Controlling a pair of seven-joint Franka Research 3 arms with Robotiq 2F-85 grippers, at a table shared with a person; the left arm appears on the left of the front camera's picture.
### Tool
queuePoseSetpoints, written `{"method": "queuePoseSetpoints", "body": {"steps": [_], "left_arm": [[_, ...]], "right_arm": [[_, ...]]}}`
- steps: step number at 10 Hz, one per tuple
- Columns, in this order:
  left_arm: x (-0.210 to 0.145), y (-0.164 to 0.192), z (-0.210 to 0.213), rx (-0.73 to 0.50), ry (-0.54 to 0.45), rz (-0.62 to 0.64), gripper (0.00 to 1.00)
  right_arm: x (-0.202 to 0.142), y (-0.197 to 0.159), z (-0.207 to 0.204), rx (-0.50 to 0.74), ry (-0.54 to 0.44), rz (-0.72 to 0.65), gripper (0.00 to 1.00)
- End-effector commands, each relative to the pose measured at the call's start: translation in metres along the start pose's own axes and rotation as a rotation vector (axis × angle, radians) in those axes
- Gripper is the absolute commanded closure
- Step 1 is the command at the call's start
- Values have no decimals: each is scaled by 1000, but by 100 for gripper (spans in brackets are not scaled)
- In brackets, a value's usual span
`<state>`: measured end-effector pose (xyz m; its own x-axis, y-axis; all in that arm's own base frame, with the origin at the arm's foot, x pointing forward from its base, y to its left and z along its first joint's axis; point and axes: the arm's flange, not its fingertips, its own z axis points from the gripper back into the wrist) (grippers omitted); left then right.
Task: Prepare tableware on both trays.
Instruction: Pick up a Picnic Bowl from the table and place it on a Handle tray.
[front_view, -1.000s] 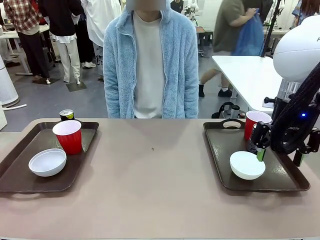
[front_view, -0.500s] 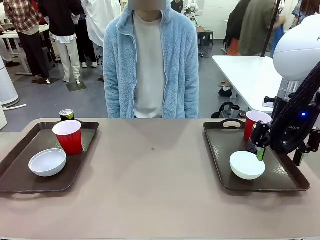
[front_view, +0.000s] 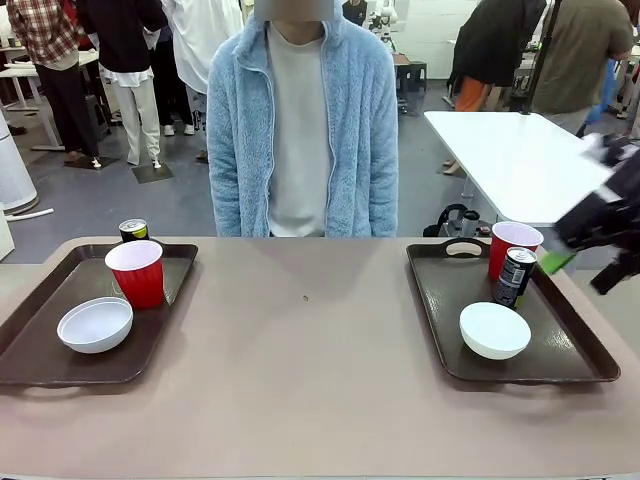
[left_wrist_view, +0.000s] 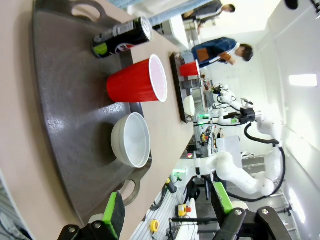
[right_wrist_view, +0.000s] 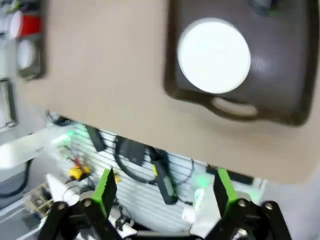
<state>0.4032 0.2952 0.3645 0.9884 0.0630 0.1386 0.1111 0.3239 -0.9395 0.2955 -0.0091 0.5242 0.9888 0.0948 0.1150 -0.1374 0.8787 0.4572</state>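
The left tray (front_view: 40, 362) carries a red cup (front_view: 135, 272), a white bowl (front_view: 95, 324) and a dark can (front_view: 133, 230) at its far edge. On the right tray (front_view: 580, 362) a red cup (front_view: 513, 245), a Pepsi-marked can (front_view: 515, 277) and a white bowl (front_view: 494, 330) stand free. My right gripper (front_view: 585, 268) hovers blurred, off the tray's right rim, open and holding nothing; its own view looks down on the bowl (right_wrist_view: 214, 56). My left gripper (left_wrist_view: 167, 210) is open and holds nothing, back from the left tray's cup (left_wrist_view: 137, 80), bowl (left_wrist_view: 132, 140) and can (left_wrist_view: 122, 37).
A person in a light blue fleece (front_view: 300, 120) stands at the far side of the table. The bare tabletop (front_view: 310, 350) lies between the trays. A white table (front_view: 500, 150) stands behind on the right, with other people farther off.
My right gripper has pulled up and to the right, away from the can on the right tray, which now stands uncovered. The left tray's things have not moved.
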Motion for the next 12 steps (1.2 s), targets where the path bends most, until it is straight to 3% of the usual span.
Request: {"method": "queuePoseSetpoints", "body": {"steps": [1, 2, 3, 5, 7, 9, 10, 12], "left_arm": [[-2, -2, 1, 5, 2, -12, 8], [-2, -2, 1, 5, 2, -12, 8], [-2, -2, 1, 5, 2, -12, 8], [-2, -2, 1, 5, 2, -12, 8], [-2, -2, 1, 5, 2, -12, 8], [-2, -2, 1, 5, 2, -12, 8], [-2, -2, 1, 5, 2, -12, 8], [-2, -2, 1, 5, 2, -12, 8]], "right_arm": [[-35, -67, 15, 660, -170, 435, 0], [-57, -100, 19, 853, -268, 500, 0], [-79, -130, 11, 984, -316, 468, 0], [-91, -154, -17, 1112, -359, 294, 0], [-93, -149, -36, 1202, -331, 179, 0], [-98, -147, -42, 1308, -273, -83, 0], [-99, -148, -42, 1315, -268, -202, 0], [-95, -152, -47, 1213, -258, -438, 0]]}}
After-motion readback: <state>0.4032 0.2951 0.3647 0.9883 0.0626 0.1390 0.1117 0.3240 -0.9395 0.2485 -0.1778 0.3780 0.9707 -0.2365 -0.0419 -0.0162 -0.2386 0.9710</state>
